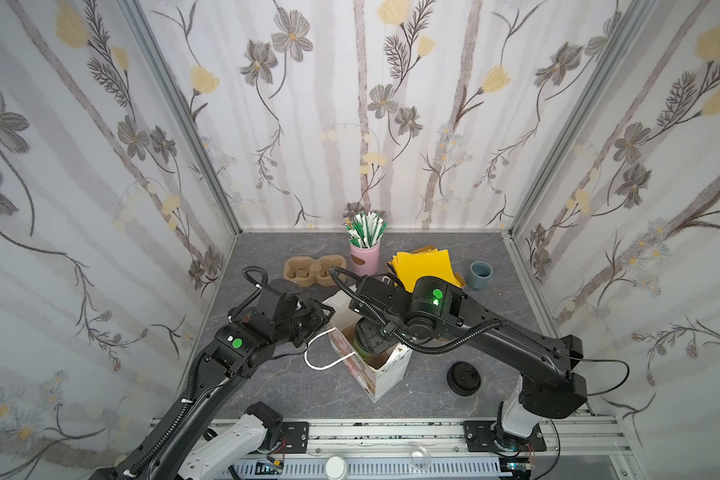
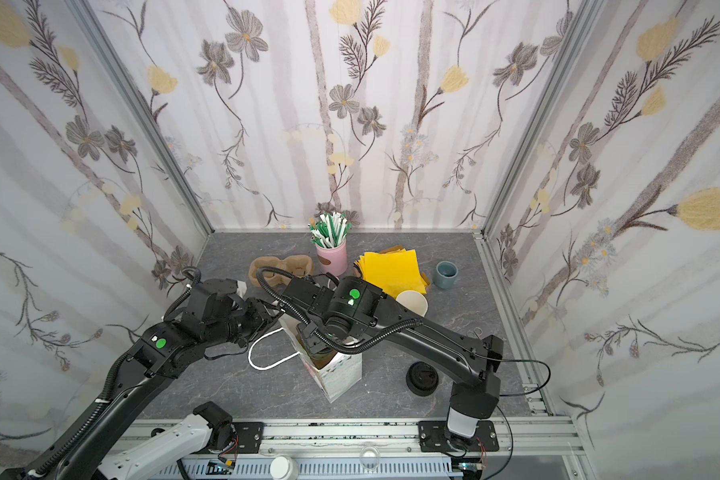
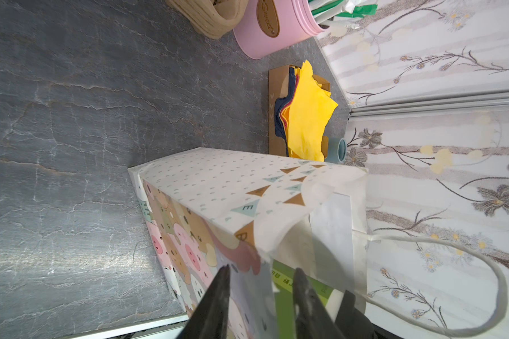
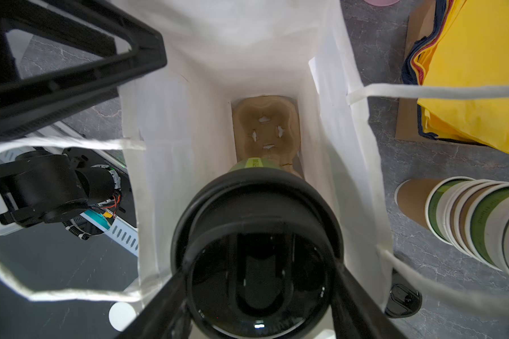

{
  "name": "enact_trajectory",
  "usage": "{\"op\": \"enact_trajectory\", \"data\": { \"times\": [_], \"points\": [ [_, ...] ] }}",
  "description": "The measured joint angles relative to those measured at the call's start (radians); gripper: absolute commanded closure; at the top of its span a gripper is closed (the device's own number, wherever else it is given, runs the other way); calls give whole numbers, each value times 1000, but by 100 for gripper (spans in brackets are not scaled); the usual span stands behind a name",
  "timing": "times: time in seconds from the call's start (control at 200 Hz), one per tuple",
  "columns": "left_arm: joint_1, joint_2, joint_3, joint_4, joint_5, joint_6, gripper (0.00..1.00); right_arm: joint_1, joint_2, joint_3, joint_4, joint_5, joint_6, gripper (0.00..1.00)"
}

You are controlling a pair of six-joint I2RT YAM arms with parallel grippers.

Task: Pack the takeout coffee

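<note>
One takeout coffee [image 4: 256, 264]. One paper gift bag [image 1: 385, 376]. Two pulp cup carriers [image 1: 314, 270]: one at the bag's eleven o'clock, the second carrier [image 4: 266, 129] inside the bag. One pink straw canister [image 1: 364, 258], one yellow napkin stack [image 1: 427, 266], one blue-grey cup [image 1: 480, 275], one stack of lidless cups [image 2: 411, 305], and one pile of black lids [image 1: 464, 377] at three o'clock.

Pink holder [image 3: 256, 41]: brown oval label "Sweet". Paper bag [image 3: 218, 187]: bunting flags with letters, "E" and "B" readable. Print on takeout coffee [image 3: 282, 278] green side too blurred.
</note>
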Motion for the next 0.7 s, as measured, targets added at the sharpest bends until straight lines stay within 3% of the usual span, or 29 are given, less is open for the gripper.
{"op": "enact_trajectory", "data": {
  "times": [0.095,0.43,0.699],
  "points": [
    [0,-15,3,6,-28,-2,47,0,11,-5,-3,-6,16,35],
    [-1,-37,101,37,-158,6,37,-21,29,-26,-3,-18,53,34],
    [-1,-66,100,39,-326,29,33,-30,37,-58,-3,-29,58,34]
  ]
}}
